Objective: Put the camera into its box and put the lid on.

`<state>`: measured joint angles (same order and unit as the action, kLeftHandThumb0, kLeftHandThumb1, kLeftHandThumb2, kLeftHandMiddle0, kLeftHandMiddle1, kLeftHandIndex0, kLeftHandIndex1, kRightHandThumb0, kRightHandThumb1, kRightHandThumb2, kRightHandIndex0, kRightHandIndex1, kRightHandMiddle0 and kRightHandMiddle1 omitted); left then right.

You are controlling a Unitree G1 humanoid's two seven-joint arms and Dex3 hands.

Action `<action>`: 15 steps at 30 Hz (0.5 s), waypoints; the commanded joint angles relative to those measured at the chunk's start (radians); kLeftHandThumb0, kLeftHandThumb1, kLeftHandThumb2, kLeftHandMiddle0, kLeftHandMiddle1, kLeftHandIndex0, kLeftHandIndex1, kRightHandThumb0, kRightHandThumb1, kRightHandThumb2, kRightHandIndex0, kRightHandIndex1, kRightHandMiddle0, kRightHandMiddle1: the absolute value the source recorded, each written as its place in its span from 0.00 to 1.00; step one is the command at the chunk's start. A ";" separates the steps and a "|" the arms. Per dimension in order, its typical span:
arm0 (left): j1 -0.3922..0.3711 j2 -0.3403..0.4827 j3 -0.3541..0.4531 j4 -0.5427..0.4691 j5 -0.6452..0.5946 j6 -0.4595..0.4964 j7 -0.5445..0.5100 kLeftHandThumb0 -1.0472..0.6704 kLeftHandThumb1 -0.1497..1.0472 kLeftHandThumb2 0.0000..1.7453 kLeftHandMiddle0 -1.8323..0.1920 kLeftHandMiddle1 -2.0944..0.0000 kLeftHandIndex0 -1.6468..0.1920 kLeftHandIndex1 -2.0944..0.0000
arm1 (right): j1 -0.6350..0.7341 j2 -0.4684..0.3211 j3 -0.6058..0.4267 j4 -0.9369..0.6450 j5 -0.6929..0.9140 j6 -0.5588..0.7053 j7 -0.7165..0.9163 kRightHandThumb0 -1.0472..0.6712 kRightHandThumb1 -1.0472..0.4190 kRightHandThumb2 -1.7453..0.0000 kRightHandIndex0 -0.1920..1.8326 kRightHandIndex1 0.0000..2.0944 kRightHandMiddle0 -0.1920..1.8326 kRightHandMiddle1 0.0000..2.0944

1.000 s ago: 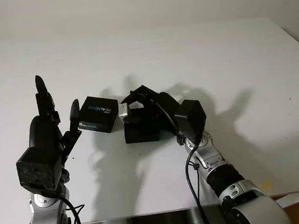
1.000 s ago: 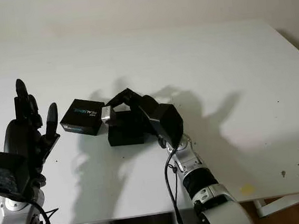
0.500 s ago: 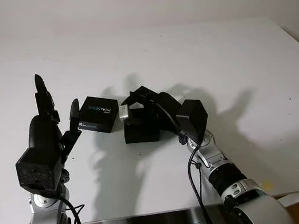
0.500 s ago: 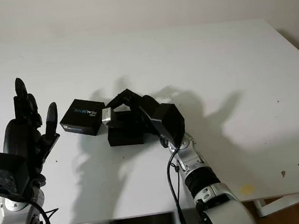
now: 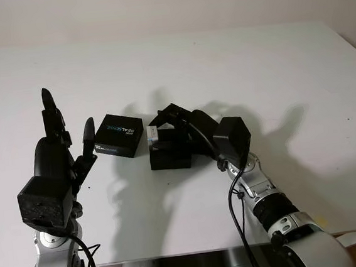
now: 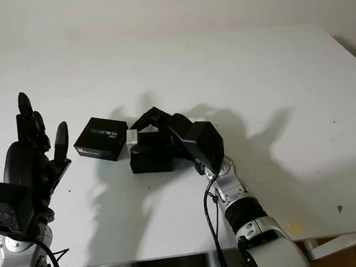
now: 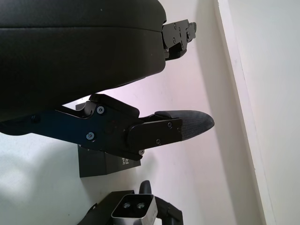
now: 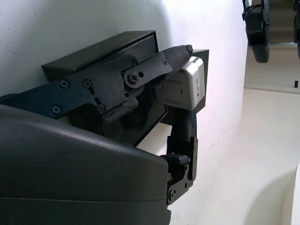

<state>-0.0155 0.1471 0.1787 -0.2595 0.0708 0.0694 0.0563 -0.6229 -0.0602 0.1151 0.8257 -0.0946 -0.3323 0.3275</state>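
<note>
Presently, silver camera was held clamped in right hand over open black box; lid just beside risked being knocked. Left hand was held open, well apart.

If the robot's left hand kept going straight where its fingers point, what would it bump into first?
Probably nothing. The open left hand is raised at the table's left, fingers pointing up and away. The lid sits off to its right, outside that line, though depth is hard to judge.
</note>
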 commanded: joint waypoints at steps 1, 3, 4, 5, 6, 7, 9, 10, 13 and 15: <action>0.004 0.001 0.002 -0.028 -0.001 0.001 0.001 0.29 1.00 0.30 0.99 0.97 1.00 1.00 | 0.023 -0.019 0.005 0.006 -0.013 -0.004 -0.009 0.34 0.06 0.97 0.19 0.03 0.26 0.73; 0.005 0.000 0.002 -0.031 0.001 0.002 0.002 0.28 1.00 0.30 0.99 0.97 1.00 1.00 | 0.023 -0.023 0.007 0.014 -0.022 -0.012 -0.017 0.33 0.06 0.97 0.20 0.03 0.26 0.73; 0.006 -0.001 0.003 -0.032 0.000 0.000 0.003 0.28 1.00 0.29 0.99 0.97 1.00 1.00 | 0.023 -0.025 0.007 0.019 -0.027 -0.016 -0.022 0.33 0.06 0.97 0.20 0.03 0.26 0.73; 0.006 -0.002 0.004 -0.034 -0.002 0.000 0.004 0.28 1.00 0.29 0.99 0.97 1.00 1.00 | 0.023 -0.027 0.007 0.025 -0.032 -0.020 -0.027 0.33 0.06 0.97 0.20 0.03 0.26 0.73; 0.007 -0.002 0.005 -0.036 -0.005 0.001 0.003 0.28 1.00 0.29 0.99 0.97 1.00 1.00 | 0.023 -0.029 0.006 0.029 -0.037 -0.024 -0.033 0.33 0.07 0.97 0.20 0.03 0.26 0.73; 0.008 -0.002 0.005 -0.039 -0.005 0.004 0.002 0.28 1.00 0.29 0.99 0.97 1.00 1.00 | 0.022 -0.031 0.006 0.034 -0.041 -0.028 -0.038 0.33 0.07 0.97 0.20 0.03 0.26 0.73; 0.010 0.000 0.007 -0.045 -0.007 0.008 0.000 0.28 1.00 0.29 0.99 0.97 1.00 1.00 | 0.021 -0.035 0.004 0.041 -0.045 -0.030 -0.044 0.34 0.07 0.97 0.20 0.03 0.26 0.73; 0.011 0.001 0.008 -0.046 -0.008 0.009 -0.001 0.28 1.00 0.29 0.99 0.97 1.00 1.00 | 0.021 -0.037 0.003 0.044 -0.046 -0.031 -0.045 0.34 0.07 0.97 0.20 0.03 0.25 0.73; 0.012 0.006 0.009 -0.049 -0.011 0.010 -0.006 0.29 1.00 0.29 0.99 0.97 1.00 1.00 | 0.021 -0.045 0.002 0.047 -0.049 -0.032 -0.050 0.34 0.06 0.97 0.20 0.03 0.25 0.73; 0.013 0.011 0.007 -0.051 -0.004 0.013 -0.006 0.29 1.00 0.29 0.99 0.97 1.00 1.00 | 0.022 -0.053 0.006 0.048 -0.057 -0.040 -0.056 0.34 0.06 0.97 0.20 0.03 0.25 0.73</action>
<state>-0.0105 0.1491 0.1814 -0.2874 0.0626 0.0798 0.0533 -0.6168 -0.0994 0.1160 0.8583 -0.1459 -0.3648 0.2757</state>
